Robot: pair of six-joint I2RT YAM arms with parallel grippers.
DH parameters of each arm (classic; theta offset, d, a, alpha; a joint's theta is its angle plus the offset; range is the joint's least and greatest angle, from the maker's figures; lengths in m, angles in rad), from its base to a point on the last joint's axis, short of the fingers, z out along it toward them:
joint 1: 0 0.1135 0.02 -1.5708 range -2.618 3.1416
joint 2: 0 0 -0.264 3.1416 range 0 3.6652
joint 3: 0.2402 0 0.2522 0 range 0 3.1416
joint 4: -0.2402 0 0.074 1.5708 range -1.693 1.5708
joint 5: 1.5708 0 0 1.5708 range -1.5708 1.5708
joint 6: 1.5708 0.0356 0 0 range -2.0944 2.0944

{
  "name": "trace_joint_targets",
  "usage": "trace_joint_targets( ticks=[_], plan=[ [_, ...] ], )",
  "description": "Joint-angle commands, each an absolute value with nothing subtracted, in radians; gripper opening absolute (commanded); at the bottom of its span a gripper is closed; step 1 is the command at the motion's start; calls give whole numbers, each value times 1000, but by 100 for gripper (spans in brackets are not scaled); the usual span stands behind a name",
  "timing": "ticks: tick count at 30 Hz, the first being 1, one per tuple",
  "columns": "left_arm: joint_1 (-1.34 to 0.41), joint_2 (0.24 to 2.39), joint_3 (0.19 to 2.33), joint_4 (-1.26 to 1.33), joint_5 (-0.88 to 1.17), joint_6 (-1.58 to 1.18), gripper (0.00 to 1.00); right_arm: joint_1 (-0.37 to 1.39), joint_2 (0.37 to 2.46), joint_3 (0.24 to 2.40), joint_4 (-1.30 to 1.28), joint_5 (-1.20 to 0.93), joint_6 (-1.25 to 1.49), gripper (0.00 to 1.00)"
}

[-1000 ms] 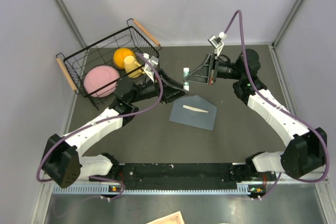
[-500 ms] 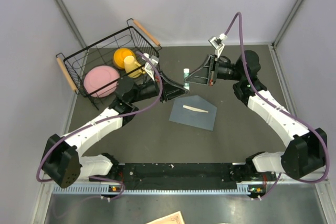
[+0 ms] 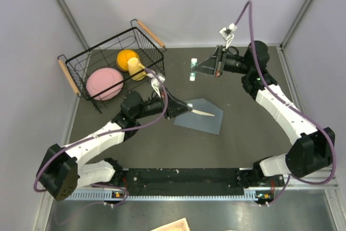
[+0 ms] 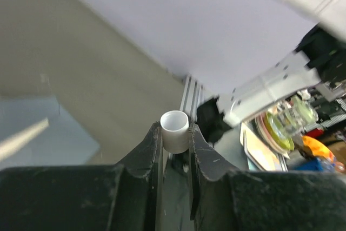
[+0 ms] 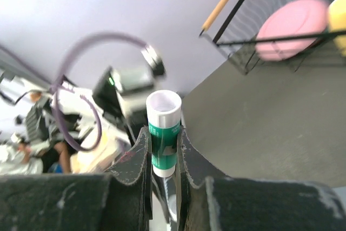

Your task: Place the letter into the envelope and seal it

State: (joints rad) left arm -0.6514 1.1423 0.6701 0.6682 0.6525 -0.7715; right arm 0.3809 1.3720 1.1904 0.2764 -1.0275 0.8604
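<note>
so, two arms, two grippers, each with one small thing in its grip. the left gripper (image 4: 174, 138) is pinched nearly closed on one short white cap (image 4: 174, 125), which stands up between the fingertips. in the top view it hangs over the left corner of the envelope (image 3: 203, 120); whether it touches the paper i cannot tell. the right gripper (image 5: 162, 140) is clamped narrow on one glue stick (image 5: 164, 113), white with a green band, open end outward. it is held up at the far side of the table (image 3: 151, 139), well apart from the envelope.

one envelope, blue-grey, lies flat mid-table between the arms. one thin cream sliver (image 3: 203, 112) lies across its face; whether that is the letter's edge i cannot tell, and no more of a letter shows on the table.

one wire basket (image 3: 81, 58) sits at the far left, holding three things: one pink plate (image 3: 104, 83), one orange bowl (image 3: 127, 57), one yellow cup (image 3: 136, 67).
</note>
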Motion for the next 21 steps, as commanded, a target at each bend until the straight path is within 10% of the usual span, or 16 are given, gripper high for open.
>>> trace_joint_targets(
  ticks=[1, 21],
  plan=[
    [-664, 1118, 580, 496, 669, -752, 0, 315, 1354, 1285, 362, -922, 905, 0],
    [-313, 1270, 1046, -727, 322, 455, 0, 250, 1270, 1229, -130, -939, 499, 0]
  ],
)
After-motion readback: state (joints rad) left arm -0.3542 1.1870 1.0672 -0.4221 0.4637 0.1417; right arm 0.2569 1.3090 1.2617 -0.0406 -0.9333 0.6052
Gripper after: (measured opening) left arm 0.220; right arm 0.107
